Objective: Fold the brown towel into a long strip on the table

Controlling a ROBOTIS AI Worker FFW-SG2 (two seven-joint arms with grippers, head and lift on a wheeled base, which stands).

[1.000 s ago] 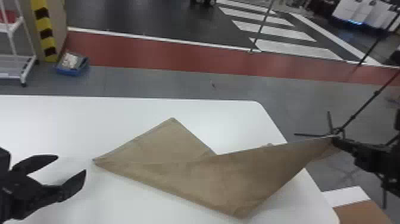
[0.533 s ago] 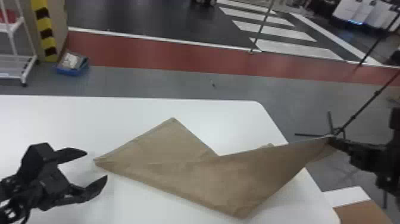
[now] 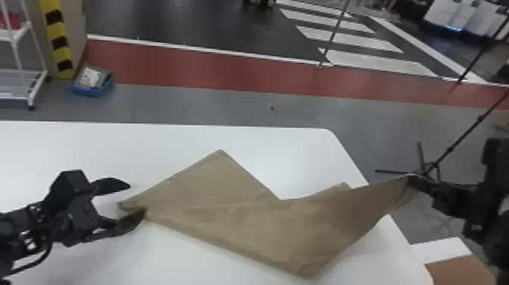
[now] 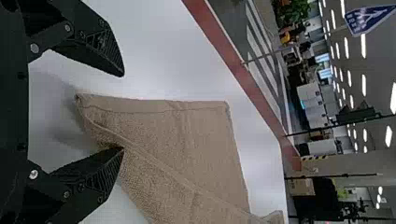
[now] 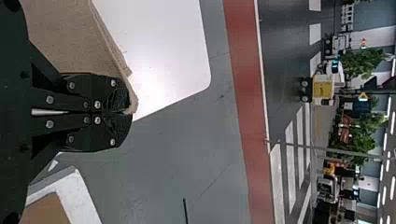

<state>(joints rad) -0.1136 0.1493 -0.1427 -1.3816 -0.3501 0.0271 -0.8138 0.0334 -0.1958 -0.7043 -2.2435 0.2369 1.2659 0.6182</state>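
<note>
Now the left gripper (image 3: 136,199), fingers parted, has moved right to the left corner of the brown towel (image 3: 234,212), its near finger right at the cloth; a second grip seems next, which should let both ends be squared for the strip. The right gripper (image 3: 413,180) pinches the towel's right end, raised beyond the right edge of the table (image 3: 75,147). Two grippers, one towel, one table: the cloth lies skewed across the top, partly doubled over.

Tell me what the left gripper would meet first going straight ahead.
Likely the brown towel: its left corner sits right by the open left gripper, though exact depth is unclear.
</note>
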